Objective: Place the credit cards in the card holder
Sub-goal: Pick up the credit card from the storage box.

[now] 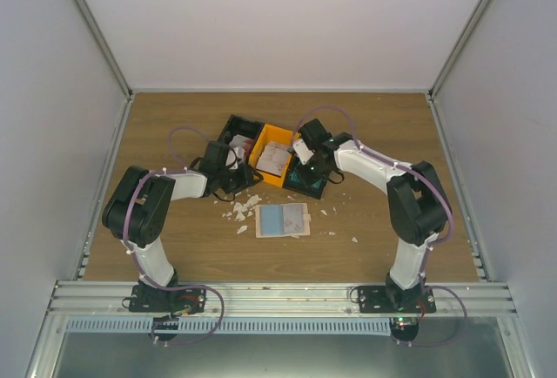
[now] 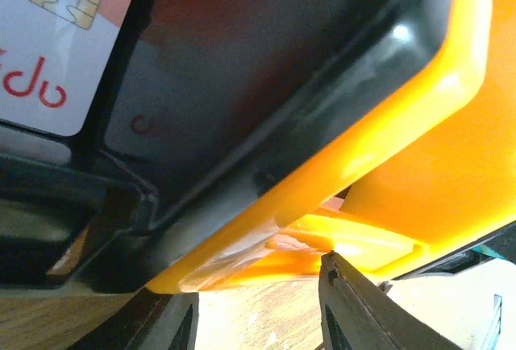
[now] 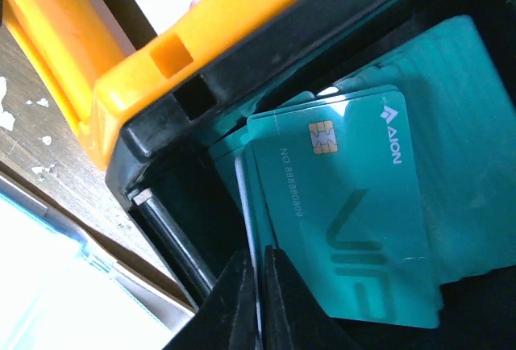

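Observation:
The beige card holder lies open on the table between the arms, with a pale blue-green card face showing on its left half. Several teal credit cards are stacked in a black bin. My right gripper is down in that bin, shut on the edge of one teal card that stands edge-on between the fingers. A red-and-white credit card lies in another black bin. My left gripper is open and empty, just in front of that bin and the orange bin.
The black and orange bins are joined in a cluster at mid table. Pale cards lie in the orange one. Small white scraps are scattered left of the card holder, and a few lie to its right. Grey walls enclose the table.

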